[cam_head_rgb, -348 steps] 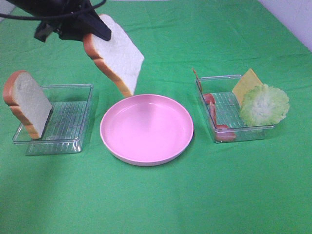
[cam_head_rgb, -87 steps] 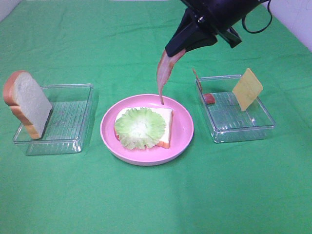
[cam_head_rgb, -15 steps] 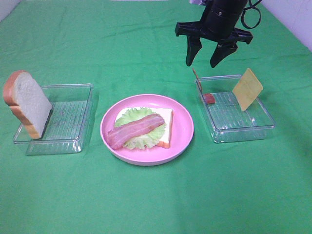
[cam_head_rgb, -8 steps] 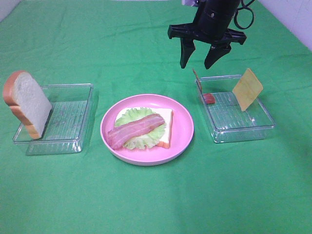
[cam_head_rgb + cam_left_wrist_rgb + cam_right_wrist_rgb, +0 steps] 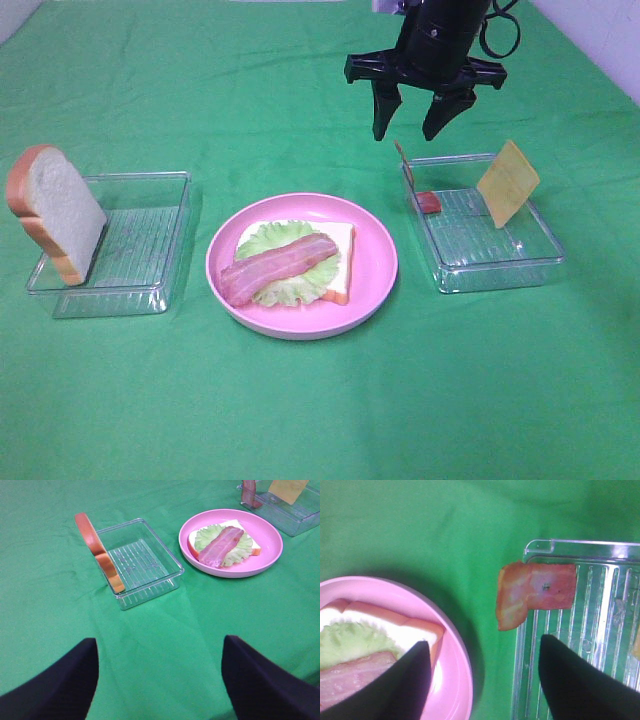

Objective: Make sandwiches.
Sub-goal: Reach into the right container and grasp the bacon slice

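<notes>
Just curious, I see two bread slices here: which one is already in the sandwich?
The slice lying flat on the pink plate, under the lettuce and bacon strip. The other slice stands on edge against the left clear tray.

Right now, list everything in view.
cloth: 1, green, underneath
plate: 1, pink, centre
left tray: 1, clear, plate's left
right tray: 1, clear, plate's right
flat bread slice: 1, white, on plate
lettuce leaf: 1, green, on it
bacon strip: 1, pink-red, topmost
upright bread slice: 1, white, left tray
second bacon strip: 1, red, right tray's rim
cheese slice: 1, yellow, right tray
right claw: 1, black, open, near right tray
left claw: 1, black, open
</notes>
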